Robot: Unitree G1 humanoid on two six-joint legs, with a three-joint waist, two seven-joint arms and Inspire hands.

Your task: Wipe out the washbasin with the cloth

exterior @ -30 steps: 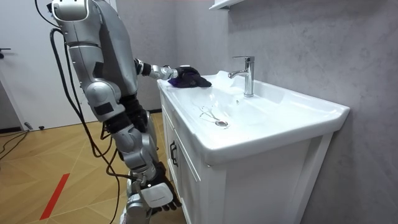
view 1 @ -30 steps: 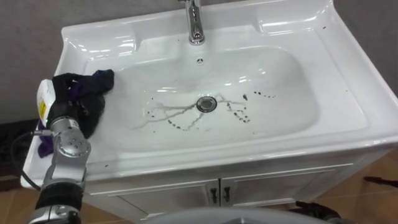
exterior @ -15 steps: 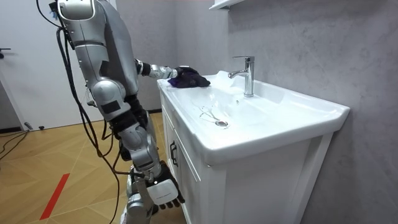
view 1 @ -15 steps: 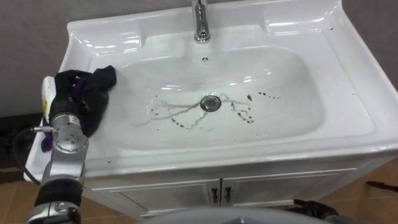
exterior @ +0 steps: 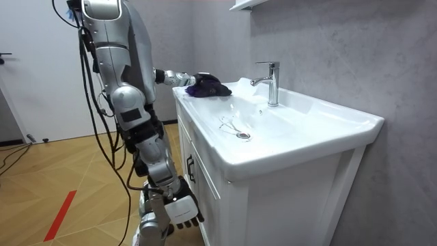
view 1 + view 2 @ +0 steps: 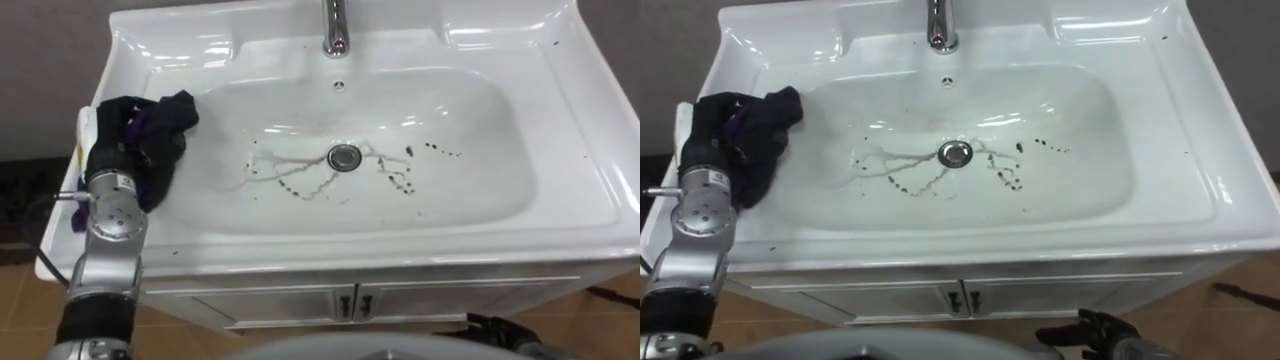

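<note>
The white basin (image 6: 560, 150) has dark streaks and specks (image 6: 300, 182) around its drain (image 6: 343, 155). A dark cloth with purple patches (image 6: 165, 125) lies bunched on the basin's left rim and hangs a little into the bowl. My left hand (image 6: 122, 152) lies on the cloth with its fingers curled into it; the room view has hand and cloth (image 5: 208, 86) at the basin's far corner. My right hand (image 5: 179, 208) hangs low beside my leg, fingers relaxed, holding nothing.
A chrome tap (image 6: 336, 30) stands at the back middle of the basin. The basin tops a white cabinet with two doors (image 6: 350, 305). A grey wall (image 5: 328, 48) is behind it, and wooden floor (image 5: 75, 184) lies around it.
I have shifted closer to the cabinet and straightened, so the eye views moved left and down. The left hand and cloth stay on the left rim.
</note>
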